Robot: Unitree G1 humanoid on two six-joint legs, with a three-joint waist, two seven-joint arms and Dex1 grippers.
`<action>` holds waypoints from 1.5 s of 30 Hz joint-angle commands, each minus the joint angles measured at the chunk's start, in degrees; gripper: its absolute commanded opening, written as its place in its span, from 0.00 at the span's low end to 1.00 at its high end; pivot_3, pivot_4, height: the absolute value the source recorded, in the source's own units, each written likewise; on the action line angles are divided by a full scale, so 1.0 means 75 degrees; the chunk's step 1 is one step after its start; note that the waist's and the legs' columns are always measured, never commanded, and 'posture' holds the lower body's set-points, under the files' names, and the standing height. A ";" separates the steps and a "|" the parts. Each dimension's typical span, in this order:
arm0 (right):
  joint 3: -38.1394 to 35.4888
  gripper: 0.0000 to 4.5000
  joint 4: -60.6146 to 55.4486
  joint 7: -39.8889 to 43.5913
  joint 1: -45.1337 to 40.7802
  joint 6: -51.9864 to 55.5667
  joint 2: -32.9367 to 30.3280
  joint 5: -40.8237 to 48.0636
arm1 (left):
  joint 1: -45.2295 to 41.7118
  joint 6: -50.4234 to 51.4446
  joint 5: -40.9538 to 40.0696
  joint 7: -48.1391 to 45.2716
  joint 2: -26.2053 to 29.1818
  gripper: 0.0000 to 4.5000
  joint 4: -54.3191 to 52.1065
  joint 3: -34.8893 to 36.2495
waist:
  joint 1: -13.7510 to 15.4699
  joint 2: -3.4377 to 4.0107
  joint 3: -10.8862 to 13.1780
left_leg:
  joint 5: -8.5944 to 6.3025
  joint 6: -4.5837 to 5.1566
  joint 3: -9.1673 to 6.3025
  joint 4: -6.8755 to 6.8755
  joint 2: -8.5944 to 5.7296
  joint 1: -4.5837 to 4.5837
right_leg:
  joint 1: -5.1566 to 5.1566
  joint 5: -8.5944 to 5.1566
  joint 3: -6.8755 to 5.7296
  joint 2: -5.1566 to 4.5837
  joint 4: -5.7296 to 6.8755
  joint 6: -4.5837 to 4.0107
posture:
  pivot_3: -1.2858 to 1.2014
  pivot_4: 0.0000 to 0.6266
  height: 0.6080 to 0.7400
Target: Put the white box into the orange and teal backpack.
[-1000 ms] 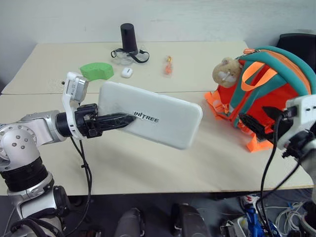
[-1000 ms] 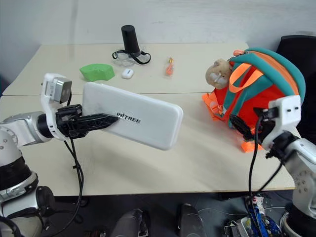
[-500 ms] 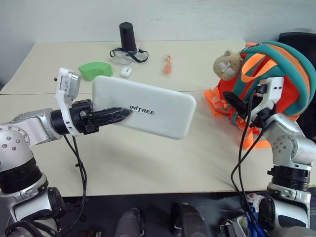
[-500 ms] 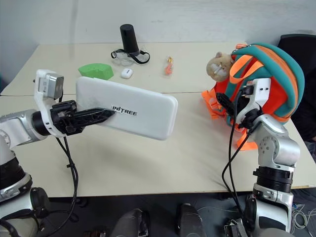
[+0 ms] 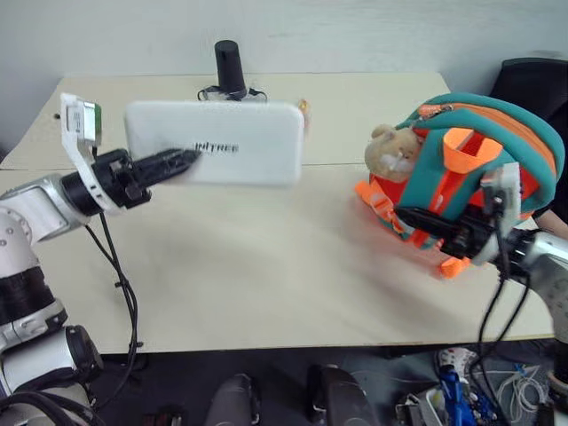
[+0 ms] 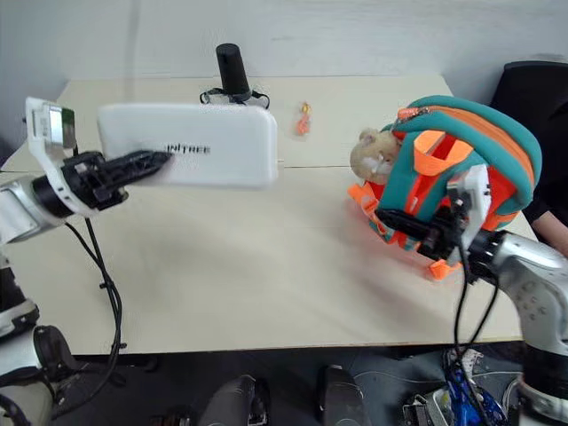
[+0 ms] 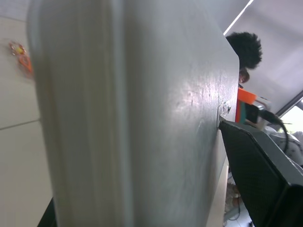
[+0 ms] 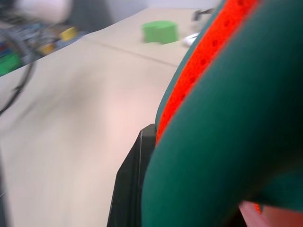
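White box (image 5: 217, 142) between left jaws, aloft

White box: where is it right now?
In the left eye view the white box is off the table on the robot's left, held at one end by the left hand, well apart from the orange and teal backpack.

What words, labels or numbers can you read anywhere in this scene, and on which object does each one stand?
"INITREE": dark lettering on the white box, partly blurred, with its first letters close to the left gripper.
No other readable text: nothing legible on the orange and teal backpack or the items at the table's far edge.
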 commanded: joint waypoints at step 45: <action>-0.1311 0.01 -0.1885 0.0875 0.1609 0.0769 -0.2002 0.3851 | -0.0923 -0.3891 0.1984 -0.1233 -0.1488 0.66 0.0166 -0.2456 | 0.0259 -0.0041 0.0024 | -0.0004 0.0026 -0.0001 0.0018 -0.0003 -0.0006 | 0.0015 0.0013 -0.0007 0.0003 -0.0026 0.0020 | 0.52 0.24 1.00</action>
